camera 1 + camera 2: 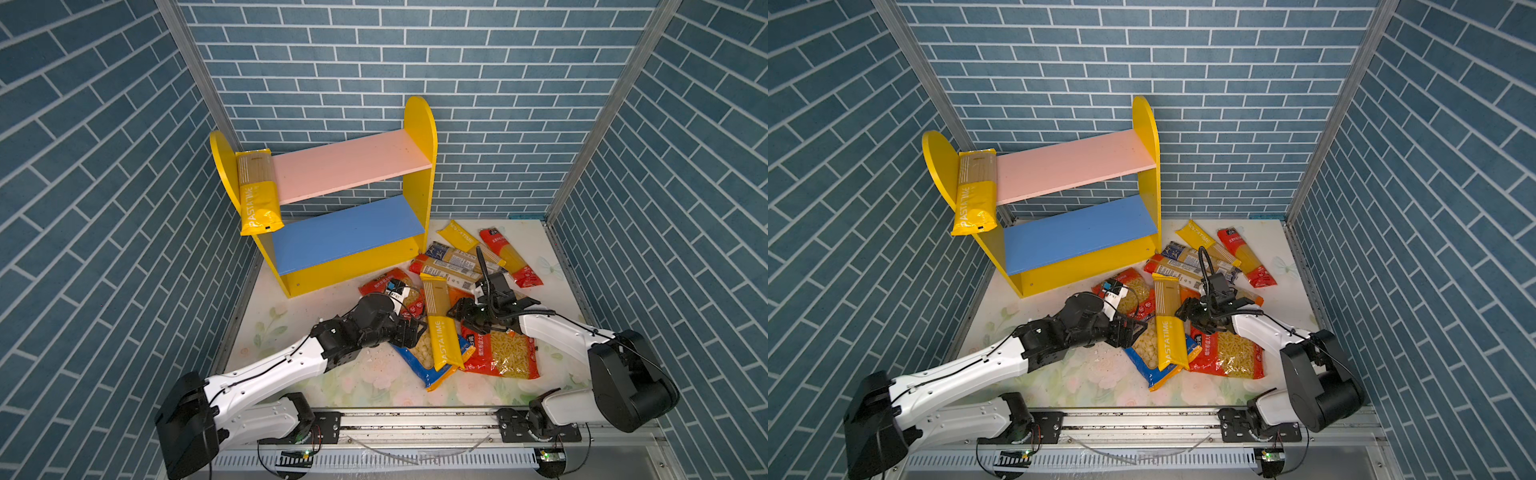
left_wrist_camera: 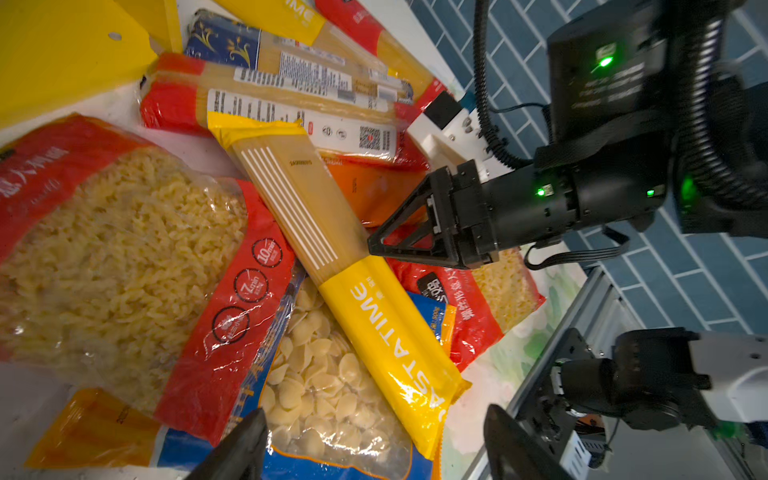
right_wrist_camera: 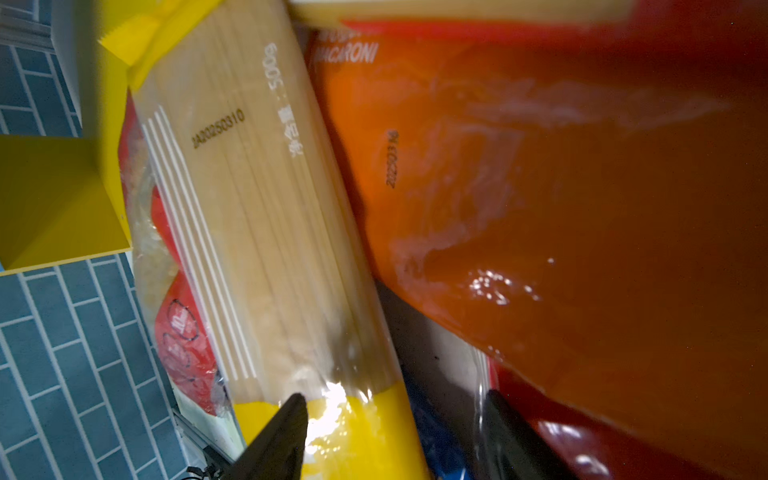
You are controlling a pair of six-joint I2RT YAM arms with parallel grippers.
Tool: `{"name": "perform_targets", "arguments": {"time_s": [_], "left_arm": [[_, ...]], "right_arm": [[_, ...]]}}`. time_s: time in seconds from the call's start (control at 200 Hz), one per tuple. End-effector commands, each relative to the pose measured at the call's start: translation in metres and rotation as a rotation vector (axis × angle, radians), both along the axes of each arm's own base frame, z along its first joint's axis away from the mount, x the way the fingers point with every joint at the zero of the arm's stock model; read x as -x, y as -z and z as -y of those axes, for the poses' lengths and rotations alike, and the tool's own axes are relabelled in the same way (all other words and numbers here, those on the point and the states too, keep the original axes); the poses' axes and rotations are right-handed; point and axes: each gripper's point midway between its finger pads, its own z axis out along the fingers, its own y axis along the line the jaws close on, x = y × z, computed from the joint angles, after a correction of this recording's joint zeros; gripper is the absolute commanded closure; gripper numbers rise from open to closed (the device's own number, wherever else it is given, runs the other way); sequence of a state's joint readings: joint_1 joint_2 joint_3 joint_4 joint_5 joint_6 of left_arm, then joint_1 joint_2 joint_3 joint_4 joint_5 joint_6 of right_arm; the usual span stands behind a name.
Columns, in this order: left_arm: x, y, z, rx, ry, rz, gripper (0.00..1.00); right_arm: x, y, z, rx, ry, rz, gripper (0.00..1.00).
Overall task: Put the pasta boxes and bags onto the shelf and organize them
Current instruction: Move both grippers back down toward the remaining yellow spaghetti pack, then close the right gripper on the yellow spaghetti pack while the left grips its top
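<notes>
Two top views: one yellow spaghetti pack [image 1: 257,195] lies at the left end of the pink upper board of the shelf [image 1: 420,124], its lower end overhanging the front edge. About nine other packs are heaped on the table [image 1: 332,386] just right of the shelf. The left gripper [image 1: 415,330] and right gripper [image 1: 455,311] flank a second yellow pack [image 1: 442,328] lying on top of the heap. Left wrist view: the left gripper's jaws stand wide and empty above the blue shell-pasta bag [image 2: 316,374]. Right wrist view: the right gripper's jaws are likewise spread, with one fingertip [image 3: 291,415] over the second yellow pack's edge and nothing clamped. Probable hazards: the glossy film may slide out of a closing pinch, lifting the top pack may drag the bags beneath it, and a jolt to the shelf could tip the overhanging pack off. Surface: a pale floral tabletop with small specks. Room: blue brick-patterned walls on three sides and a metal rail in front.
</notes>
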State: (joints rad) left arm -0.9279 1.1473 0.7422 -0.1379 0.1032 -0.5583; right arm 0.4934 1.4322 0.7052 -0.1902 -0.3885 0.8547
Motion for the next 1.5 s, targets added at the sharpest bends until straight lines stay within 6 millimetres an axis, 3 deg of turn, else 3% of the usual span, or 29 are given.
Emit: {"name": "perform_targets", "arguments": {"time_s": [0.0, 0.085, 0.11, 0.205, 0.345, 0.515, 0.805, 1.125, 1.3, 1.496], "left_arm": [[-0.012, 0.007, -0.004, -0.010, -0.068, 0.035, 0.18], [-0.014, 0.013, -0.009, -0.030, -0.093, 0.035, 0.18], [-0.012, 0.024, -0.013, -0.048, -0.097, 0.021, 0.18], [-0.010, 0.036, -0.014, -0.047, -0.107, -0.003, 0.18], [-0.011, 0.047, -0.014, -0.051, -0.119, -0.023, 0.18], [-0.013, 0.057, -0.016, -0.065, -0.132, -0.048, 0.19], [-0.015, 0.082, -0.019, -0.026, -0.185, -0.123, 0.24], [-0.014, 0.096, -0.016, -0.048, -0.185, -0.165, 0.29], [-0.010, 0.095, -0.018, -0.028, -0.185, -0.175, 0.31], [-0.008, 0.069, -0.031, 0.001, -0.206, -0.120, 0.31]], "right_arm": [[0.013, 0.016, -0.018, -0.026, -0.087, -0.014, 0.32], [0.018, 0.013, -0.038, -0.091, -0.126, -0.020, 0.33], [0.018, 0.011, -0.042, -0.108, -0.133, -0.015, 0.33], [0.016, -0.010, -0.057, -0.217, -0.143, 0.018, 0.37], [0.011, -0.042, -0.064, -0.287, -0.152, 0.079, 0.39], [0.005, -0.065, -0.078, -0.404, -0.169, 0.123, 0.42], [0.012, -0.026, -0.072, -0.360, -0.156, 0.076, 0.43], [0.002, -0.025, -0.075, -0.399, -0.129, 0.140, 0.47], [-0.006, -0.023, -0.083, -0.459, -0.085, 0.173, 0.58], [-0.005, -0.032, -0.090, -0.529, -0.080, 0.206, 0.81]]}}
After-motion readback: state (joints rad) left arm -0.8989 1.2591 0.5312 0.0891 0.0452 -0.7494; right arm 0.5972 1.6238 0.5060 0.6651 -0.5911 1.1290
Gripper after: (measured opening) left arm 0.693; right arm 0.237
